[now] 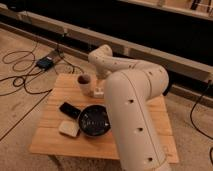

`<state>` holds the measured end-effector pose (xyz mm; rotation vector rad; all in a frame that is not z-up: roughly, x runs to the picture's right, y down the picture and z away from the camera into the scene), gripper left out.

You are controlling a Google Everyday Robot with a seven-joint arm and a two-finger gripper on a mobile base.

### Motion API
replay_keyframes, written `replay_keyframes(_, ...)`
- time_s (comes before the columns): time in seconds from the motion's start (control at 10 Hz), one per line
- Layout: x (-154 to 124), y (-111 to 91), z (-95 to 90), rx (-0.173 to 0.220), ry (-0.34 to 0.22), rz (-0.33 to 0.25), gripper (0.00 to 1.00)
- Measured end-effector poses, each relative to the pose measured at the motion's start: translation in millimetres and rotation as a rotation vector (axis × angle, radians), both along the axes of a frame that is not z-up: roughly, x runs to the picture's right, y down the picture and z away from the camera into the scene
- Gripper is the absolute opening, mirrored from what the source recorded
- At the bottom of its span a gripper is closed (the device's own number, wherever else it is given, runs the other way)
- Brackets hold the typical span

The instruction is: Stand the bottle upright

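Observation:
The arm reaches from the lower right over the wooden table [50, 140], and its wrist bends down right of the cup. The gripper [100, 86] is at the end of that wrist, low over the table's far middle, mostly hidden by the arm. A small white shape under it, touching the table, looks like the bottle [98, 93]. I cannot tell whether the bottle lies flat or stands, or whether it is held. The pale cup [84, 83] stands just left of it.
A black bowl [94, 120] sits in the table's middle. A flat black device [69, 109] lies left of the bowl, and a pale block [69, 128] lies in front of that. The arm's large body [135, 115] covers much of the table's right half. Cables and a blue box [45, 62] lie on the floor at left.

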<state>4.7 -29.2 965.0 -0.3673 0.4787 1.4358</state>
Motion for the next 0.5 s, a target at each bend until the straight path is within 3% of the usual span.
replay_keyframes(0.3, -4.3, 5.6, 12.2, -0.017, 0.013, -0.038, 0.65)
replay_keyframes(0.5, -13.8, 13.0, 10.7, -0.039, 0.002, -0.060, 0.65)
